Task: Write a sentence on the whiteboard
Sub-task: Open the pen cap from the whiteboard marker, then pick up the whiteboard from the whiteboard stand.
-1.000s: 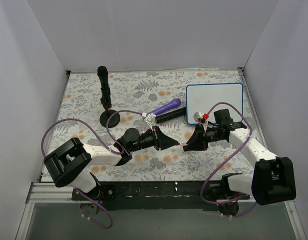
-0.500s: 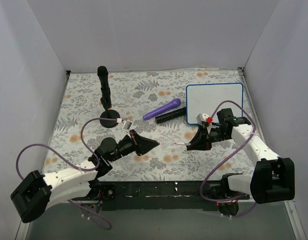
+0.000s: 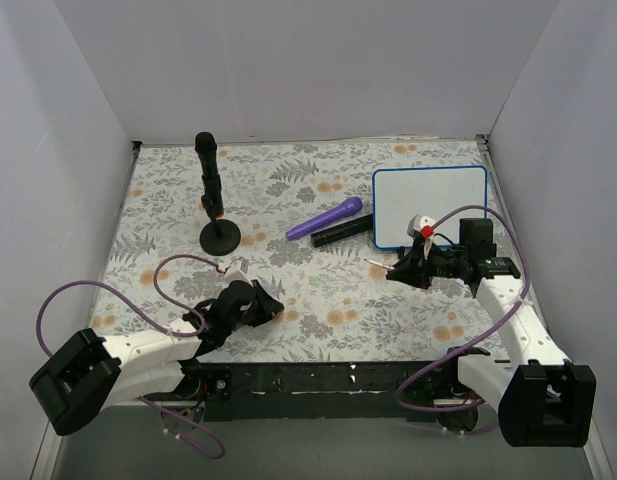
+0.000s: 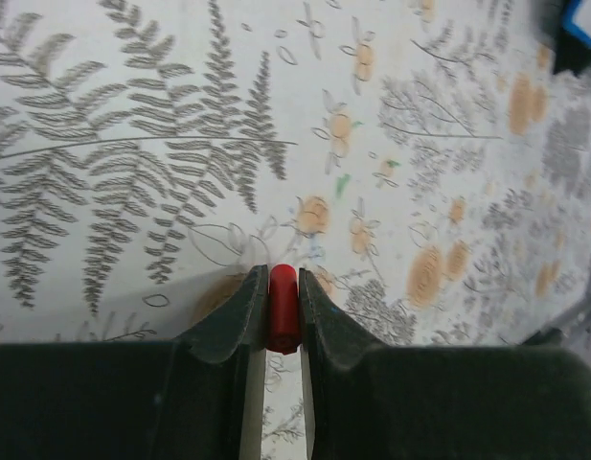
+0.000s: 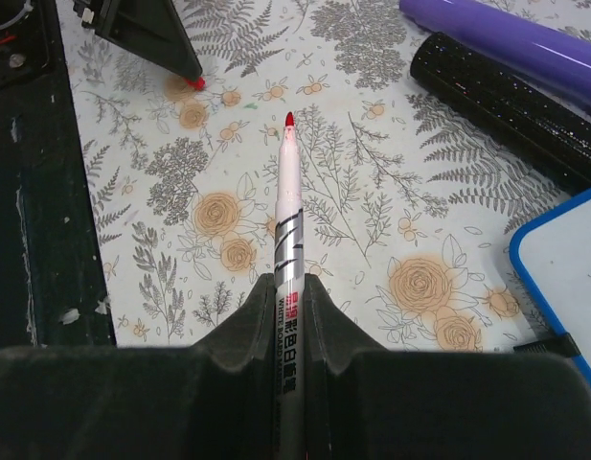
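The whiteboard (image 3: pixel 429 205) lies flat at the back right, its white face blank; its blue corner shows in the right wrist view (image 5: pixel 563 278). No sentence shows on it. My right gripper (image 3: pixel 400 270) (image 5: pixel 290 283) is shut on a white whiteboard marker (image 5: pixel 287 225), just in front of the board. The marker's bare red tip (image 5: pixel 288 120) points left over the mat. My left gripper (image 3: pixel 273 308) (image 4: pixel 283 273) is shut on the red marker cap (image 4: pixel 283 307), low over the mat at the near left. The left gripper's tip with the cap also shows in the right wrist view (image 5: pixel 196 83).
A purple toy microphone (image 3: pixel 325 217) (image 5: pixel 506 43) and a black glittery cylinder (image 3: pixel 341 233) (image 5: pixel 511 101) lie side by side left of the board. A black upright stand on a round base (image 3: pixel 212 200) is at the back left. A floral mat (image 3: pixel 318 300) covers the table; white walls surround it.
The grippers have drawn apart. My left arm pulled back to the near left with the red cap. My right gripper moved right and back with the uncapped marker.
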Robot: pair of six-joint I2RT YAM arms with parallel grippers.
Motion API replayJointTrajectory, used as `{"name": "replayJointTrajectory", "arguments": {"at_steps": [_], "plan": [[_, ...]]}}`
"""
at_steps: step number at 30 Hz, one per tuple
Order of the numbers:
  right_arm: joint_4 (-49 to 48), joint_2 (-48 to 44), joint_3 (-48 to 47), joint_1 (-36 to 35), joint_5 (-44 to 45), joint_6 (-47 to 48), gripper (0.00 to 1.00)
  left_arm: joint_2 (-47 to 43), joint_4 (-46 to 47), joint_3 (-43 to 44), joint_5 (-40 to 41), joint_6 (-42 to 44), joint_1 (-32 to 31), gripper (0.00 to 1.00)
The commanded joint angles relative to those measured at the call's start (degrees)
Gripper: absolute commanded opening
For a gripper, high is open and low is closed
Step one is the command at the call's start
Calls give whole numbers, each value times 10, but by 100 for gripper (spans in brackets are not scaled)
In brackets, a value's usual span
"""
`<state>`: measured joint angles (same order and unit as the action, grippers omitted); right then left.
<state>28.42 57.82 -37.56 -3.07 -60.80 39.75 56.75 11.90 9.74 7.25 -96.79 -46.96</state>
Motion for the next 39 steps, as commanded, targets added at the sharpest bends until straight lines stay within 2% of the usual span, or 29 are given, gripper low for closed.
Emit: {"name": "replayJointTrajectory", "arguments": {"at_steps": [1, 4, 7, 8, 11, 13, 14, 16, 17, 18, 21, 22, 24, 25, 27, 28, 29, 31, 32, 36, 39], "plan": [[-50, 10, -5, 9, 17, -52, 1, 43, -115, 70, 102, -6, 5, 10], [-49, 10, -6, 10, 18, -52, 1, 85, -170, 107, 145, -9, 6, 16], [-49, 8, -5, 10, 19, -52, 1, 102, -191, 123, 157, -16, 6, 36], [-48, 7, -5, 10, 20, -52, 1, 98, -191, 125, 156, -13, 6, 48], [-50, 6, -7, 10, 24, -54, 1, 80, -195, 131, 154, 2, 6, 63], [-50, 4, -8, 12, 31, -55, 1, 56, -197, 144, 144, 36, 6, 67], [-51, 1, -8, 17, 34, -60, 1, 49, -197, 150, 139, 49, 6, 75], [-54, -3, -9, 23, 38, -65, 1, 32, -195, 171, 122, 94, 6, 83], [-54, -5, -9, 25, 40, -69, 1, 28, -189, 179, 109, 113, 6, 90], [-55, -7, -10, 27, 44, -71, 1, 31, -162, 186, 62, 138, 6, 93], [-67, -15, -10, 59, 72, -88, 1, 61, -99, 233, -22, 218, 13, 97], [-67, -17, -11, 64, 80, -93, 1, 104, -87, 275, -87, 230, 18, 98], [-72, -20, -12, 83, 95, -101, 1, 160, -56, 324, -151, 267, 40, 98], [-72, -21, -11, 95, 97, -103, 1, 217, -47, 358, -212, 276, 47, 98], [-69, -23, -11, 104, 99, -103, 1, 282, -19, 453, -267, 295, 72, 98], [-70, -24, -10, 110, 97, -101, 1, 346, -13, 484, -284, 296, 82, 98], [-69, -24, -9, 117, 98, -100, 1, 378, -7, 552, -318, 298, 97, 98], [-65, -23, -10, 122, 95, -94, 1, 444, 12, 614, -356, 289, 114, 98], [-64, -21, -10, 125, 94, -94, 1, 497, 24, 671, -415, 277, 128, 98], [-64, -17, -10, 127, 84, -92, 1, 621, 113, 776, -494, 203, 153, 98], [-63, -11, -11, 128, 78, -89, 1, 697, 123, 852, -521, 178, 158, 98]]}}
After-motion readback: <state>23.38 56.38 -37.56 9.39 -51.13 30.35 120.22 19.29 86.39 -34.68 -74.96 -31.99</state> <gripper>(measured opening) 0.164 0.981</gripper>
